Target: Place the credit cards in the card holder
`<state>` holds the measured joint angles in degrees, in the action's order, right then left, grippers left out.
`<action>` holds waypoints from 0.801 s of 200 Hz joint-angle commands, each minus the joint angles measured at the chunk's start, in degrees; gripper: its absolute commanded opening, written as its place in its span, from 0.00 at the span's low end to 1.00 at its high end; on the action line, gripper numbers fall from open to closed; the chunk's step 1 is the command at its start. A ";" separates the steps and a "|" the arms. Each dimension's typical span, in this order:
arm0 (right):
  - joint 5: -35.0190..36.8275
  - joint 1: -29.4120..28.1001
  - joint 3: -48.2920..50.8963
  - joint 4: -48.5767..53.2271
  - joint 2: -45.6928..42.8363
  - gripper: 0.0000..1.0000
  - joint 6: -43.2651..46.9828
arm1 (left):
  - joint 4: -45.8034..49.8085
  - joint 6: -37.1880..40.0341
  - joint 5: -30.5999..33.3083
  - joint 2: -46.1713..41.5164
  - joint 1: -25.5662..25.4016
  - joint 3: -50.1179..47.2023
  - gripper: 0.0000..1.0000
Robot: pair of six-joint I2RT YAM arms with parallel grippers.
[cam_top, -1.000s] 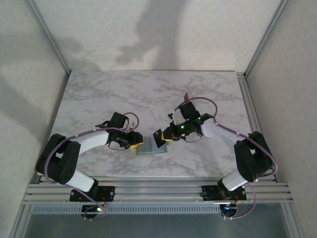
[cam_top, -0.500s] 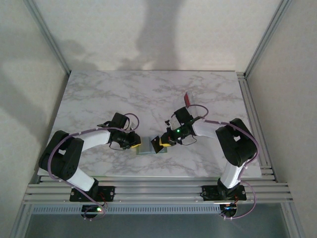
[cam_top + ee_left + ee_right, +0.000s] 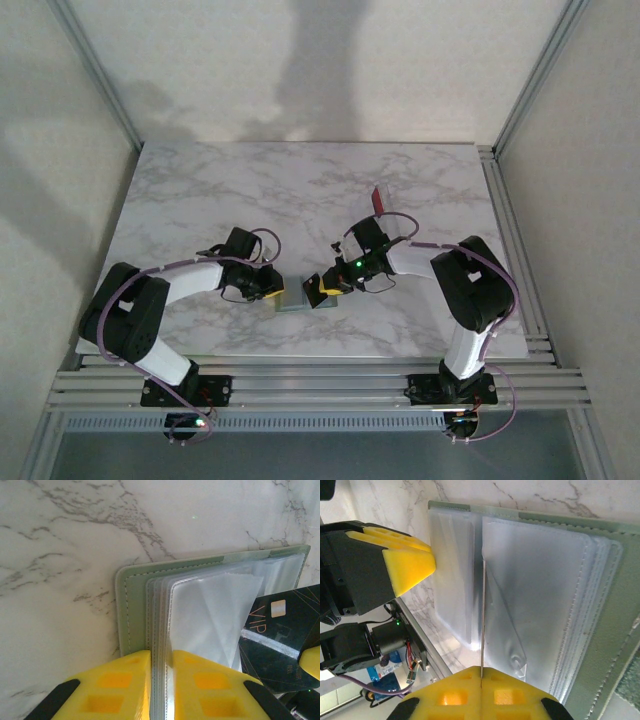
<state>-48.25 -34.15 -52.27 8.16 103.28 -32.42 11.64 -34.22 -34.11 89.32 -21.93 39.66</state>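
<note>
The grey-green card holder (image 3: 293,298) lies open on the marble table between the two arms. My left gripper (image 3: 161,655) is shut on the holder's (image 3: 131,605) stack of clear sleeves at the stack's outer left edge. A black credit card (image 3: 280,640) marked VIP comes in from the right and reaches the sleeves. My right gripper (image 3: 481,669) is shut on that card (image 3: 482,610), seen edge-on as a thin line at the mouth of a clear sleeve of the holder (image 3: 560,519). The left gripper's yellow finger (image 3: 405,562) shows on the far side.
A red card (image 3: 378,199) is at the back right of the marble table (image 3: 300,180). Aluminium frame rails run along the near edge and both sides. The two grippers (image 3: 274,293) (image 3: 320,292) are close together over the holder.
My left gripper has closed onto the holder's sleeves. The right arm has brought the black card down and left, up against the holder.
</note>
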 commanded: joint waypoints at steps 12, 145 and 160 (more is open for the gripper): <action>-1.72 -0.30 1.46 -1.74 0.24 0.00 -0.61 | 3.33 1.00 4.81 0.92 -0.30 -0.02 0.16; -0.88 -0.13 2.93 -4.41 -5.52 0.00 -1.11 | 3.23 0.91 5.41 0.28 -0.22 -0.46 0.16; -0.92 -0.13 2.46 -3.52 -5.57 0.00 -0.64 | 3.00 0.82 5.37 0.19 -0.22 -0.46 0.16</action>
<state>-48.23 -34.13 -49.91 5.10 99.79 -33.08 11.79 -34.24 -33.61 89.27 -21.93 39.75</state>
